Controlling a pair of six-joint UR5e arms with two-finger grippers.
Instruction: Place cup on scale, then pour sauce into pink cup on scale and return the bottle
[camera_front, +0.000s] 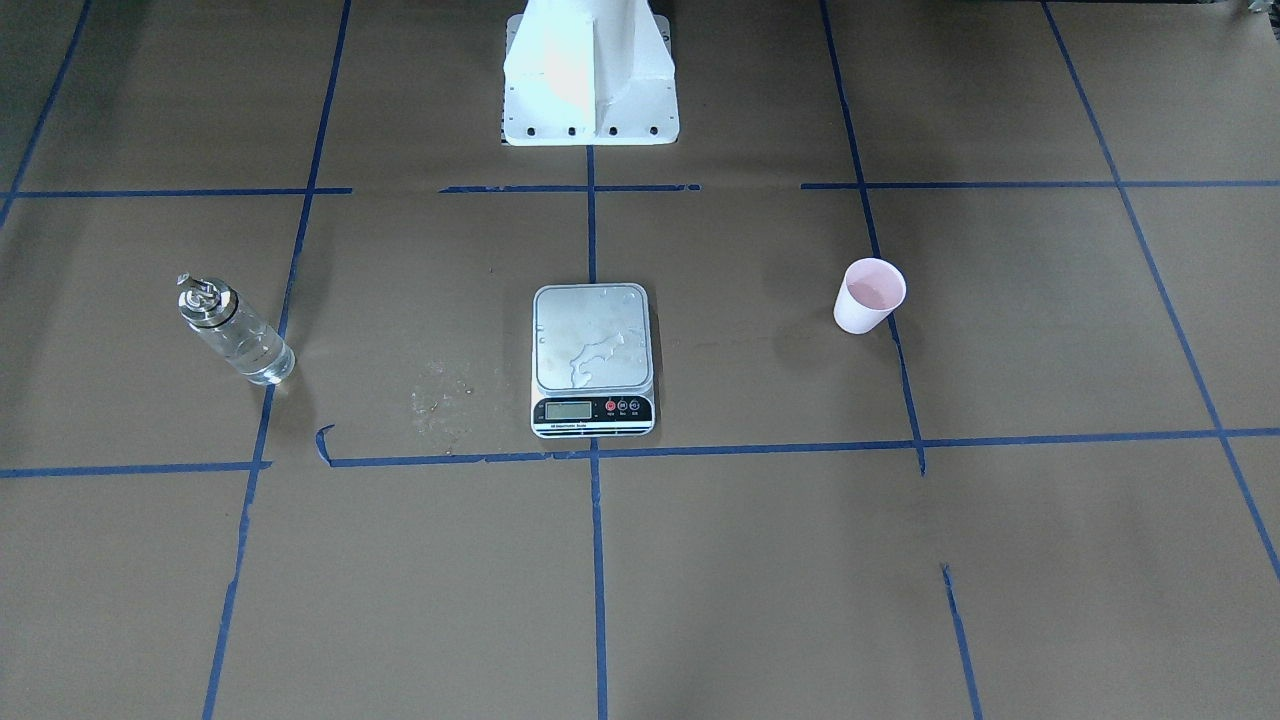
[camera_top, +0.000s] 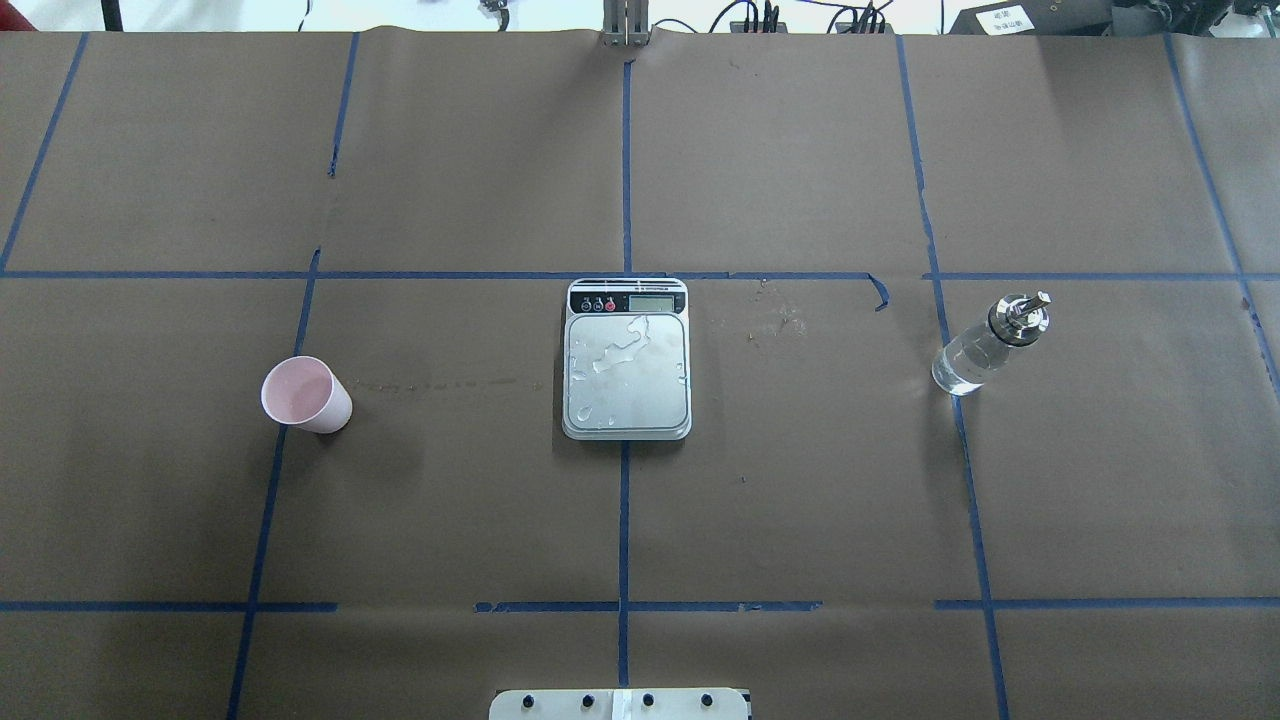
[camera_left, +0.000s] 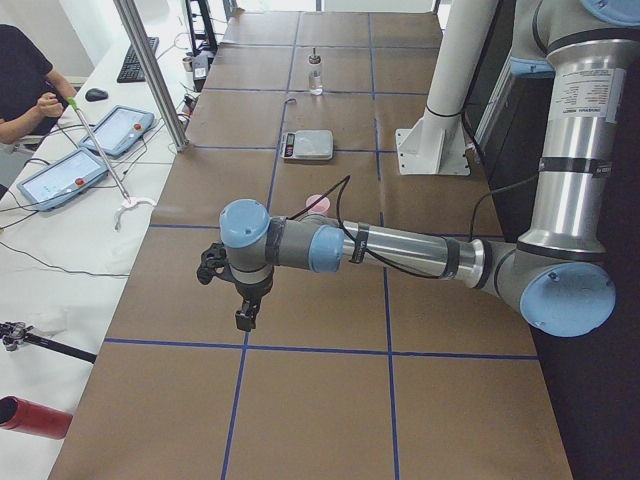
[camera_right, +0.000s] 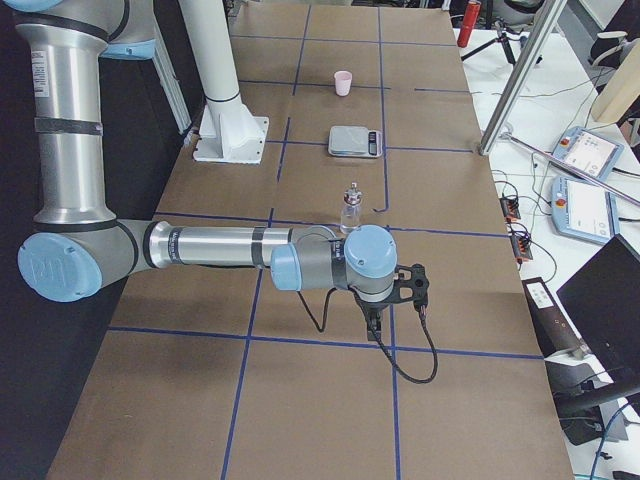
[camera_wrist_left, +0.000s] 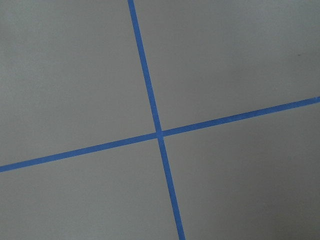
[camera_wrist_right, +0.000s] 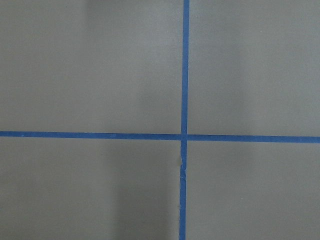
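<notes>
The pale pink cup (camera_front: 868, 297) stands upright on the brown table, away from the scale, on my left side (camera_top: 305, 395). The scale (camera_front: 592, 340) lies at the table's centre (camera_top: 627, 375), its steel platform wet with clear drops and nothing on it. The clear bottle (camera_front: 235, 335) with its metal spout stands upright on my right side (camera_top: 985, 347), part full of clear sauce. My left gripper (camera_left: 245, 315) hangs over the table's left end, far from the cup. My right gripper (camera_right: 372, 325) hangs over the right end, near the bottle (camera_right: 351, 210). I cannot tell whether either is open.
The white robot base (camera_front: 590, 80) stands at the table's near edge. Blue tape lines (camera_top: 624, 520) grid the brown paper. A dried splash mark (camera_front: 440, 395) lies beside the scale. Both wrist views show only paper and a tape cross (camera_wrist_left: 159, 133). Operators' tablets (camera_left: 60, 175) lie on a side table.
</notes>
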